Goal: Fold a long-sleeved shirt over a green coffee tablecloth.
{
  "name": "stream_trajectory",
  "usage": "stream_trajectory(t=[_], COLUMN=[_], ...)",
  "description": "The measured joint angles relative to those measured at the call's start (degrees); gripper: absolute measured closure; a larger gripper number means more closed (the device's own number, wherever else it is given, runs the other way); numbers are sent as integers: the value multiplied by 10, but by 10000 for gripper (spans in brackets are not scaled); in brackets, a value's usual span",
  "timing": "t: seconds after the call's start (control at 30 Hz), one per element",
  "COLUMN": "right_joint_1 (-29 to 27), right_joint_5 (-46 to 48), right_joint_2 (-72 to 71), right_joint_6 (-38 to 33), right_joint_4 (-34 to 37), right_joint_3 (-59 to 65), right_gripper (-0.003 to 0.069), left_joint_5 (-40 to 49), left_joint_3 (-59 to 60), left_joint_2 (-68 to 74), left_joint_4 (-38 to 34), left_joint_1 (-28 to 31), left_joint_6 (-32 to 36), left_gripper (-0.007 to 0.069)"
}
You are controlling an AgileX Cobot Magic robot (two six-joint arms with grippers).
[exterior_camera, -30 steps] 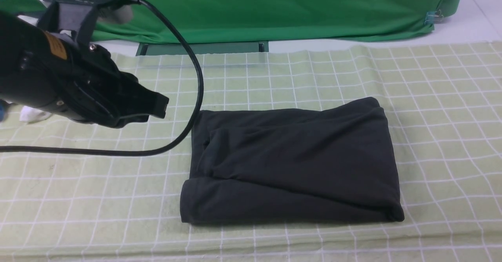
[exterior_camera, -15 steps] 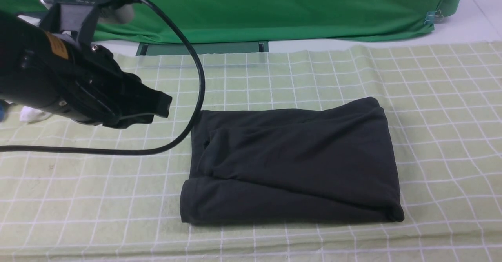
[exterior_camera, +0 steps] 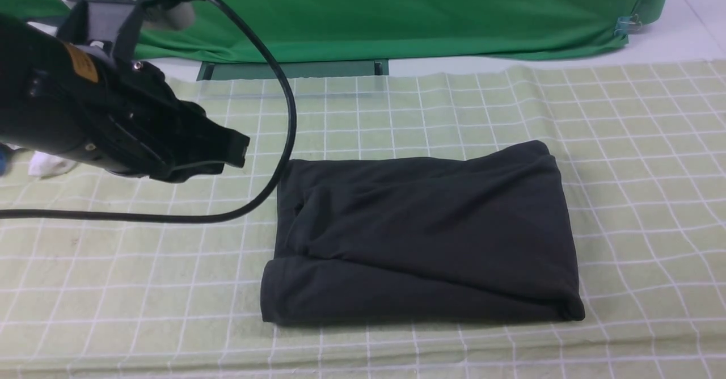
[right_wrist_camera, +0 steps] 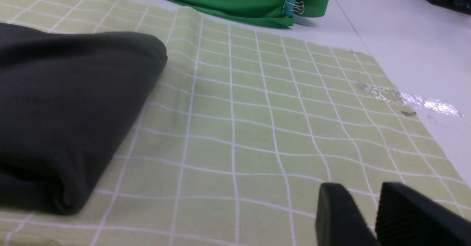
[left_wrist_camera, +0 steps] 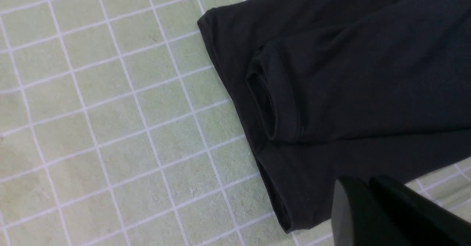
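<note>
One left tool (exterior_camera: 235, 149), clenched empty, hovers beside the folded long-sleeved shirt (exterior_camera: 422, 234).

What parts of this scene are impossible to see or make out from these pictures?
- Long-sleeved shirt: any chest print or label is hidden, folded inside the bundle, in every view.
- Right gripper: absent from the front view; the right wrist view's bottom edge cuts it off, showing only the fingertips with a narrow gap.
- Left gripper: the front view shows it side-on, so its own body hides any gap.
- White item: mostly behind the left arm, unidentifiable.
</note>
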Motion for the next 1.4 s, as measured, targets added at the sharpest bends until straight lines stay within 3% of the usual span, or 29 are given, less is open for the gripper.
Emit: stream_trajectory(t=[0.33,0.5,0.6,0.63,0.73,0.87,1.13,1.4], right_joint_1=[0,0,0,0,0,0,0,0], right_joint_5=[0,0,0,0,0,0,0,0], right_joint_2=[0,0,0,0,0,0,0,0], right_joint_6=[0,0,0,0,0,0,0,0], right_joint_4=[0,0,0,0,0,0,0,0], right_joint_3=[0,0,0,0,0,0,0,0], right_gripper=[460,449,445,442,434,425,421,421], left_joint_5=[3,-77,-170,-244,-321,-353,-357,-366], left_joint_3=[10,98,181,232,303,364,429,445], left_joint_2=[-134,-257,-334,-373,-423,-469,-482,-482], left_joint_4=[-28,-125,-191,-226,-252,-240,-110,-61], left_joint_1=[0,0,0,0,0,0,0,0], left_joint_6=[33,81,104,113,123,129,133,134], left_gripper=[582,582,582,582,582,582,582,582])
